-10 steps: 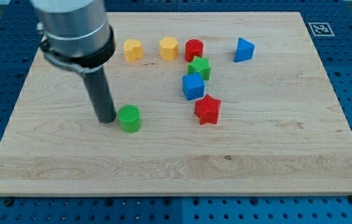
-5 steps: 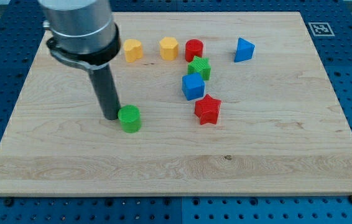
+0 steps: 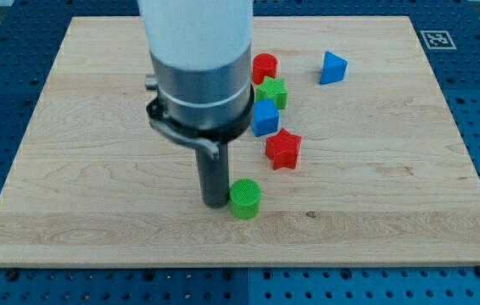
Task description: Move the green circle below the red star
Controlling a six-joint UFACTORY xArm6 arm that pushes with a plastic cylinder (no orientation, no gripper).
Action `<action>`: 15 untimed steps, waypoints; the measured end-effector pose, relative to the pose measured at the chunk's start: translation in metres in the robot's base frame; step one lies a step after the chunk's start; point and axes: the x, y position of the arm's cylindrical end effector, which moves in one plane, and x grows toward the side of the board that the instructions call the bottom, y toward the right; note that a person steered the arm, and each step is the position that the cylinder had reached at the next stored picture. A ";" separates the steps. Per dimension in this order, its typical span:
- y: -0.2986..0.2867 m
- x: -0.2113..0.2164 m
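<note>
The green circle (image 3: 245, 199) is a short green cylinder lying low on the board, below and to the left of the red star (image 3: 283, 149). My tip (image 3: 215, 202) rests on the board right against the circle's left side. The rod rises from it into the wide arm body, which covers the upper middle of the board.
A blue cube (image 3: 265, 118) sits just above the red star, with a green star (image 3: 271, 91) and a red cylinder (image 3: 265, 66) above it. A blue triangle block (image 3: 332, 68) lies at the upper right. The wooden board (image 3: 393, 195) ends near the bottom edge.
My tip has moved right and down the view, pushing the green circle with it toward the spot under the red star. The arm now hides the two yellow blocks.
</note>
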 end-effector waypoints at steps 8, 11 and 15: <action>0.011 -0.003; 0.043 -0.013; 0.155 0.012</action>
